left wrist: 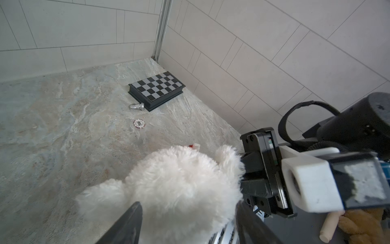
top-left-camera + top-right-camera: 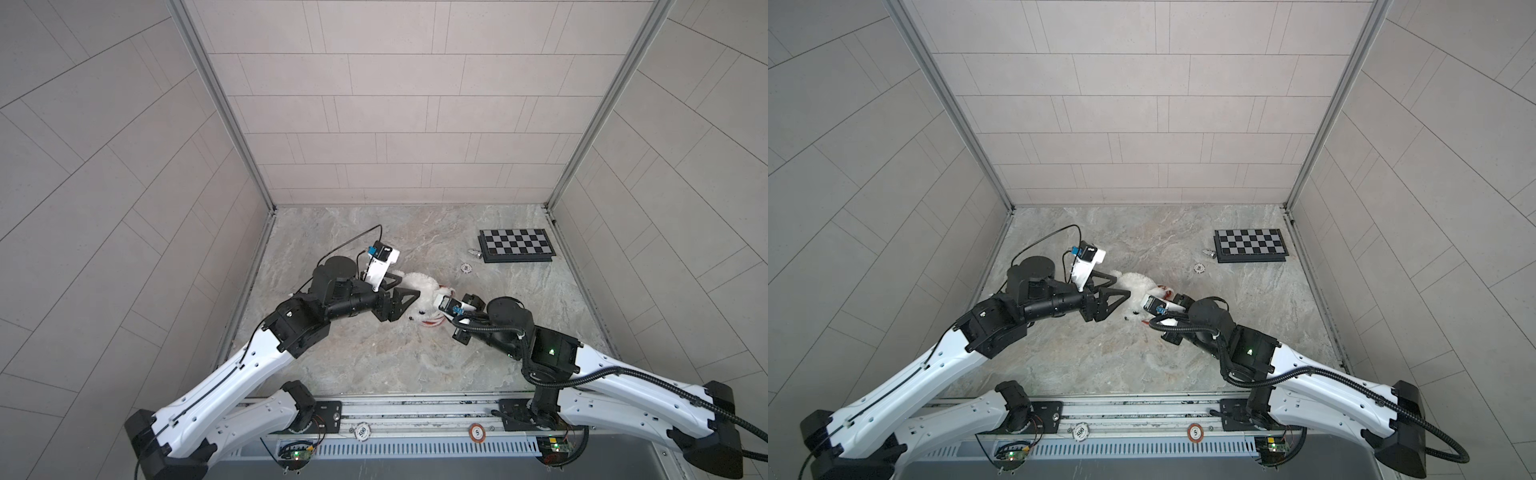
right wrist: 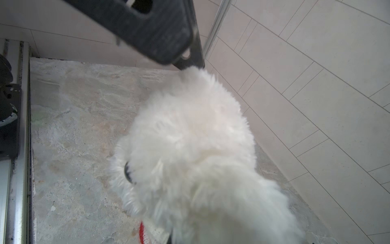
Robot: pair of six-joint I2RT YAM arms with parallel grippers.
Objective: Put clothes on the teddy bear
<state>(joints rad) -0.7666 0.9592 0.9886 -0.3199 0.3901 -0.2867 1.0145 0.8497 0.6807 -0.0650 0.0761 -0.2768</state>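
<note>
Currently the teddy bear (image 2: 417,291) lies at mid-tabletop (image 2: 374,365), head toward the left gripper, lower end toward the right gripper. Its pile is long, white and fluffy; 1 dark facial feature shows in the right wrist view. Only a scrap of red-and-white striped sweater (image 3: 145,231) shows, on the body; the head is bare. Left fingers stand wide, straddling the head. Right fingers are at the sweater and body end; whether they pinch knit or plush cannot be told. Assessment: the sweater is past the over-the-head stage. Next, the left fingers should probably anchor the head while the right draws the knit down.
</note>
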